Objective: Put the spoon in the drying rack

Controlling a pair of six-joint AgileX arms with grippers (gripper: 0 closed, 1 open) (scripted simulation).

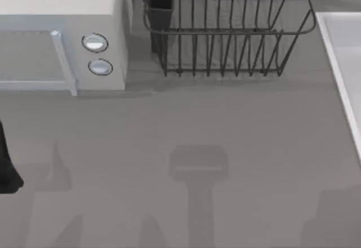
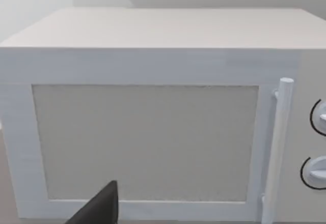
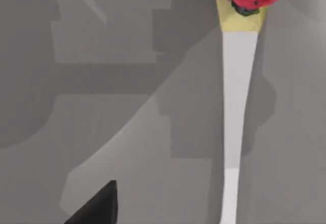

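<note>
A rendered kitchen is showing: microwave [image 1: 62,34] sitting upper left, drying rack [image 1: 225,34] standing at top on the grey worktop [image 1: 180,146]

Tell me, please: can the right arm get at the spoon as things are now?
Probably yes. In the right wrist view the spoon lies flat on the bare grey table, just ahead of the camera, with a red rose at its end and nothing around it. I cannot tell how the claw's fingers stand.

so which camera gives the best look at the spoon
The right wrist view: the spoon lies along the grey table, pale handle running up to a red rose at its end. The top and left wrist views give no look at it.
</note>
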